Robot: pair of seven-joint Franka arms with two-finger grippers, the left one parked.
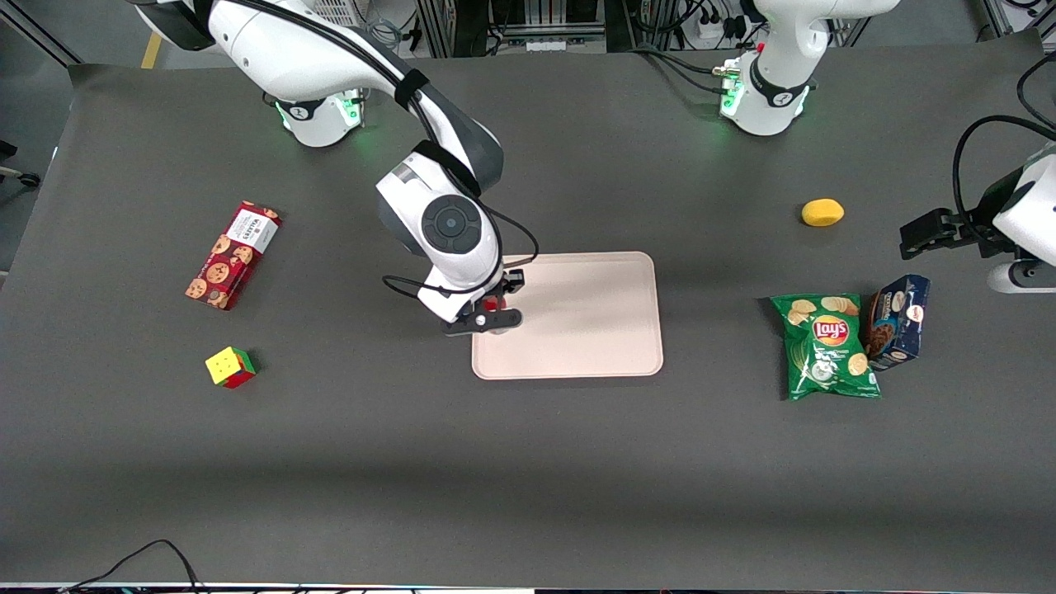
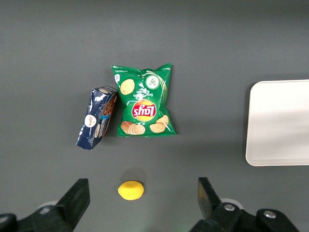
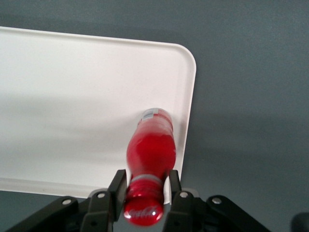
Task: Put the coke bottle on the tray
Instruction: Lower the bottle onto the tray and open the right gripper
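Coke bottle [image 3: 150,145] is standing upright just inside the tray's [image 3: 72,96] edge nearest the working arm, toward nine o'clock from the tray's middle in the front view, the gripper [image 3: 145,191] open around its neck, probably releasing it.

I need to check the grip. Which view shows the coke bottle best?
The right wrist view: the coke bottle shows whole, its neck between the gripper's open fingers, over the tray. The front view shows a red sliver; the left wrist view, nothing.
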